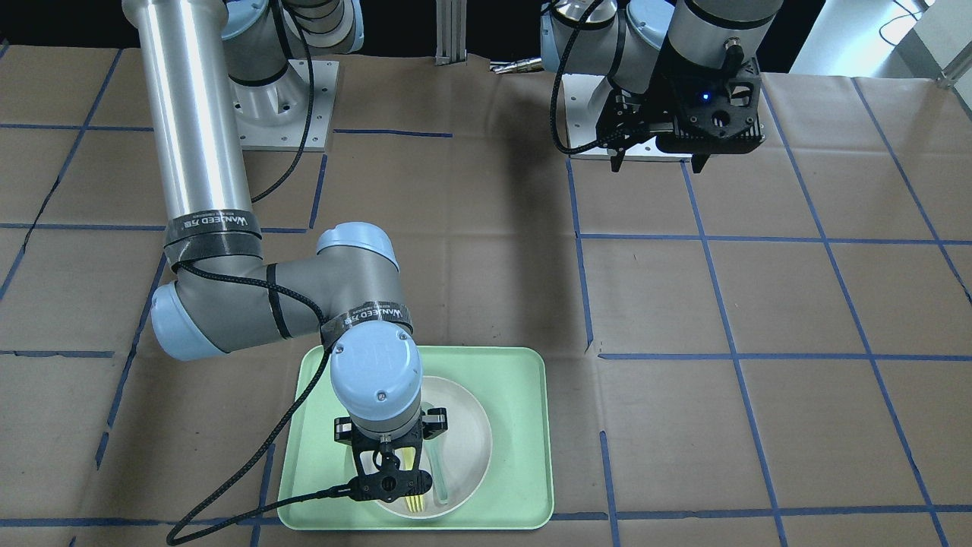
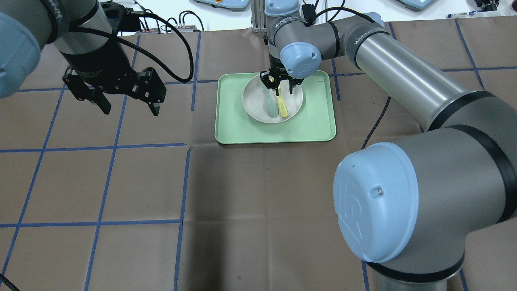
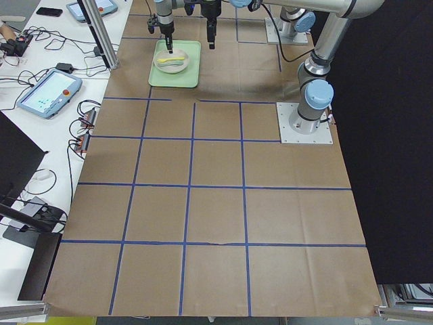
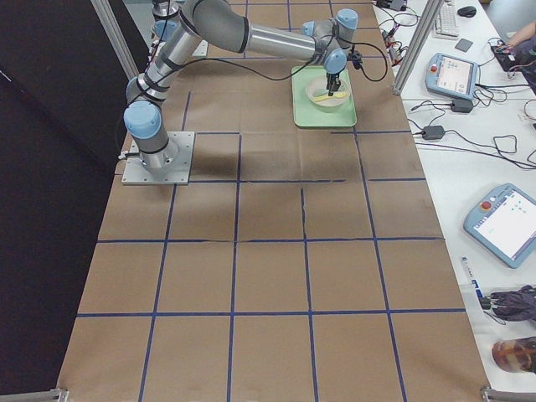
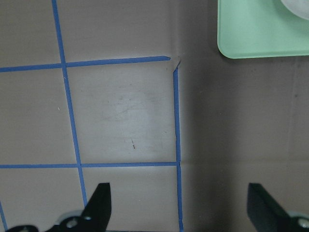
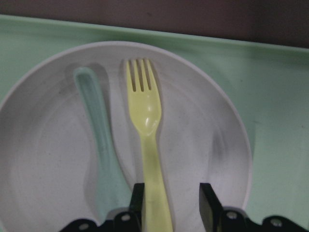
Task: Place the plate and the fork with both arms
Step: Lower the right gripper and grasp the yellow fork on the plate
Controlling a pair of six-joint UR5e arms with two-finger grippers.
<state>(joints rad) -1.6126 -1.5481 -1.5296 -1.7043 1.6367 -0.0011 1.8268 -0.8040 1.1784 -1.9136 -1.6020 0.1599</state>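
The off-white plate [image 2: 258, 106] sits in the mint-green tray [image 2: 234, 125]. The pale-yellow fork [image 2: 282, 108] lies in the plate beside a grey-green spoon [image 2: 271, 106]. My right gripper [image 2: 278, 91] reaches down toward the plate. In the right wrist view the fork [image 6: 145, 116] has its handle between the gripper's [image 6: 172, 198] two fingers: the left finger is at the handle, and a gap shows on the right side. The jaws are open. My left gripper [image 2: 129, 106] hangs open and empty above the bare table, left of the tray.
The table is covered with brown paper marked by a blue tape grid. The tray's corner [image 5: 256, 29] shows at the top right of the left wrist view. The right arm's forearm and elbow [image 2: 404, 81] stretch over the table's right half. Both arm bases stand at the robot's side.
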